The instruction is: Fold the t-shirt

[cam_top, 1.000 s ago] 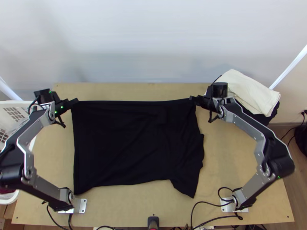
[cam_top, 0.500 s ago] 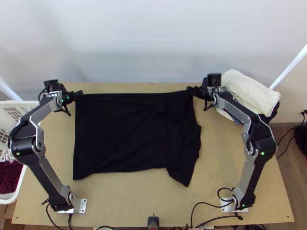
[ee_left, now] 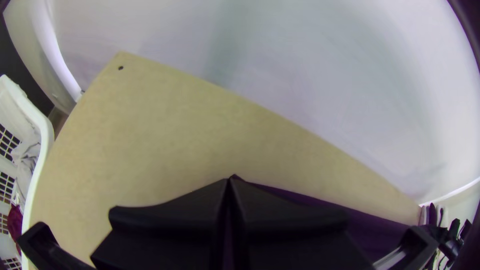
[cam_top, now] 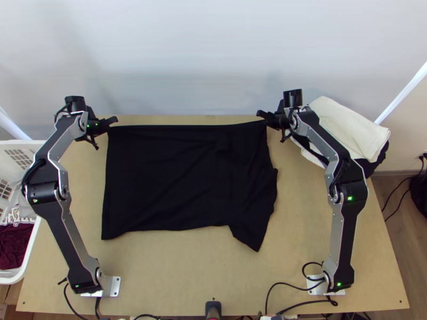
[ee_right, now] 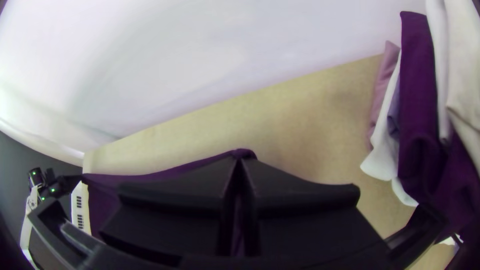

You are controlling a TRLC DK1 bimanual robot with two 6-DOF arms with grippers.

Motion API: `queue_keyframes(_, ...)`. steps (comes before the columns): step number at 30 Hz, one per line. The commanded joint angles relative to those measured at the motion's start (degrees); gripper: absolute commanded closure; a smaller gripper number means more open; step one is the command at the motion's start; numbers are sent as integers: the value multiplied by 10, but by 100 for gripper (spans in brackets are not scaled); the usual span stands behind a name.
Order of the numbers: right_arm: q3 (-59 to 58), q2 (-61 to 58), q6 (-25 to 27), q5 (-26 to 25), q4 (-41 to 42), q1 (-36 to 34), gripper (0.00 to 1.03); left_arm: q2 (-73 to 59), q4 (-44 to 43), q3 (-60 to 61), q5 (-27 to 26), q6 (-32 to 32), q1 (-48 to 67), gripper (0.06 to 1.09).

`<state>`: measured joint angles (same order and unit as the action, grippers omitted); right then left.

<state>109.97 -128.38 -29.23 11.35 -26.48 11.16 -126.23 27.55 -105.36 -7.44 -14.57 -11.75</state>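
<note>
Top view: the dark t-shirt runs from the far side of the table towards the arm bases, its far edge drawn nearly straight between the two sets of jaws. The left gripper is closed on one end of that edge, the right gripper on the other; in both wrist views the fingers meet at the tips with cloth pinched between them. From the jaws the body falls away nearside, broadly spread with soft slanting creases, and a sleeve-like flap pokes out nearside of the right jaws; how many layers lie there I cannot tell. It looks like light, limp knit, nothing fragile, ready to sag or ruck wherever it isn't held taut. The two far corners seem the right hold: keeping the jaws level and well apart should stop the middle drooping, and the next move is probably to lay that edge down or over. The loose flap may drag askew, so it wants tucking later. Just outboard of the right jaws sits a pile of folded cloths, worth steering clear of.
</note>
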Motion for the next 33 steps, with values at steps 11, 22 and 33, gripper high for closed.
queue_keyframes(11, -4, 17, 10, 6, -107, -16, 100, 56, 60, 72, -66, 15, -44, 105)
queue_keyframes(22, -100, 81, 30, 6, -102, -3, 100, 133, 31, 173, -93, 26, -66, 105)
queue_keyframes(33, -209, 153, 30, 6, -55, 14, 100, 225, 16, 274, -109, 34, -72, 105)
